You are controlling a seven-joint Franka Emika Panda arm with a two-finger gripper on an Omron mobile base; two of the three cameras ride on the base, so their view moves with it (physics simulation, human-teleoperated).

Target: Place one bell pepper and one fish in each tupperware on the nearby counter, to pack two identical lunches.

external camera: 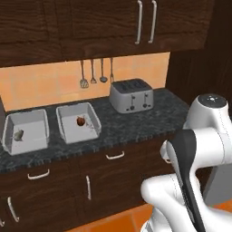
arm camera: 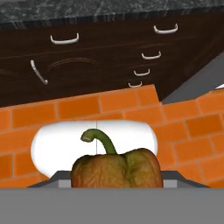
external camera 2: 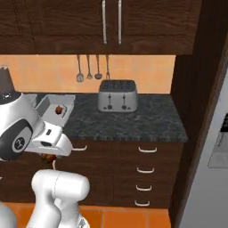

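Note:
In the hand view a brownish-orange bell pepper (arm camera: 116, 168) with a curved green stem sits low between my fingers. My gripper (external camera 2: 48, 156) is shut on it, held below counter height in front of the drawers. On the counter (external camera: 149, 118) stand two light-grey tupperware trays. The left tupperware (external camera: 26, 113) holds a small fish (external camera: 18, 135). The right tupperware (external camera: 72, 107) holds another bell pepper (external camera: 80, 121). That tray (external camera 2: 46, 103) and its pepper (external camera 2: 58, 109) also appear at the left of the right base view.
A silver toaster (external camera: 131, 95) stands on the counter to the right of the trays, with utensils (external camera: 93, 74) hanging on the wall behind. Dark drawers with white handles (arm camera: 64, 40) face the hand over an orange tiled floor (arm camera: 109, 107). A tall grey appliance (external camera 2: 213, 169) stands at the right.

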